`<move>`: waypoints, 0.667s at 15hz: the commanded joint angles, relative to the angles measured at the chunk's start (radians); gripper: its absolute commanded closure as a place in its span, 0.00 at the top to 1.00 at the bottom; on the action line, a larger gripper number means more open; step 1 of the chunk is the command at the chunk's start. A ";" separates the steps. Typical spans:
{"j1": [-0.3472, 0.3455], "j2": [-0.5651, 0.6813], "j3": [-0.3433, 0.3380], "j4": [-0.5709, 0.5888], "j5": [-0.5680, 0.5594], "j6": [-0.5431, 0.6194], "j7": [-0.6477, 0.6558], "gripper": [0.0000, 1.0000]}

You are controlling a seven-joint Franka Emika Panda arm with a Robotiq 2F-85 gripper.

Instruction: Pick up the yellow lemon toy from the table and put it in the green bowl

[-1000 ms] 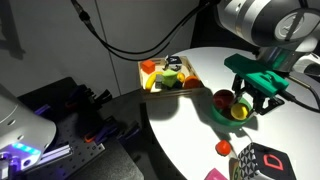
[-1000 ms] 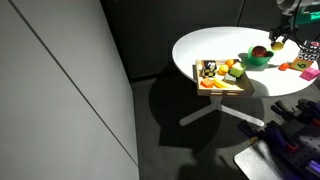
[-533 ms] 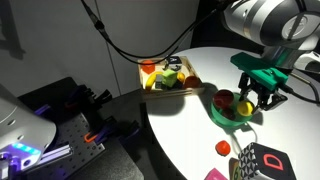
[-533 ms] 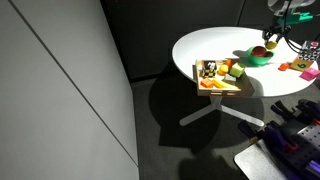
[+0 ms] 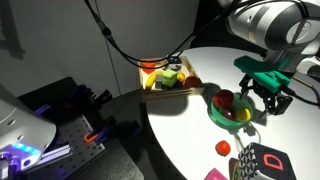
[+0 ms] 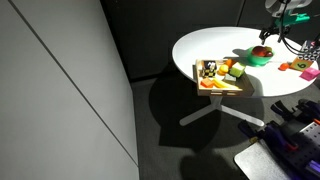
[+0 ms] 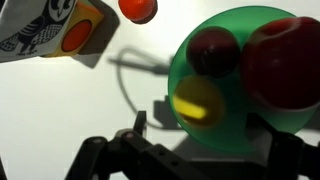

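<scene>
The yellow lemon toy (image 7: pixel 197 99) shows as a blurred yellow streak inside the green bowl (image 7: pixel 232 132), beside two dark red toy fruits (image 7: pixel 213 50). My gripper (image 7: pixel 205 150) hangs above the bowl, its fingers (image 7: pixel 139 131) spread wide with nothing between them. In an exterior view the gripper (image 5: pixel 262 98) hovers just over the bowl (image 5: pixel 220 115) with the lemon (image 5: pixel 241 114) below it. In both exterior views the bowl (image 6: pixel 257 59) sits on the round white table (image 6: pixel 210 48).
A wooden tray (image 5: pixel 168 77) full of toy fruit lies at the table's edge. A small red toy (image 5: pixel 224 147) and a patterned box (image 5: pixel 262 162) lie on the table (image 5: pixel 190 135) near the bowl. The red toy (image 7: pixel 137 9) and the box (image 7: pixel 50 25) also show at the top of the wrist view.
The gripper has moved sideways and opened. The lemon has left the fingers and now lies in the bowl.
</scene>
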 commanded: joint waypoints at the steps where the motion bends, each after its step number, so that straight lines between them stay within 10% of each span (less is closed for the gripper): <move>1: -0.002 -0.005 -0.004 0.022 0.001 -0.059 -0.010 1.00; 10: -0.020 -0.110 0.005 -0.039 -0.001 -0.137 -0.115 1.00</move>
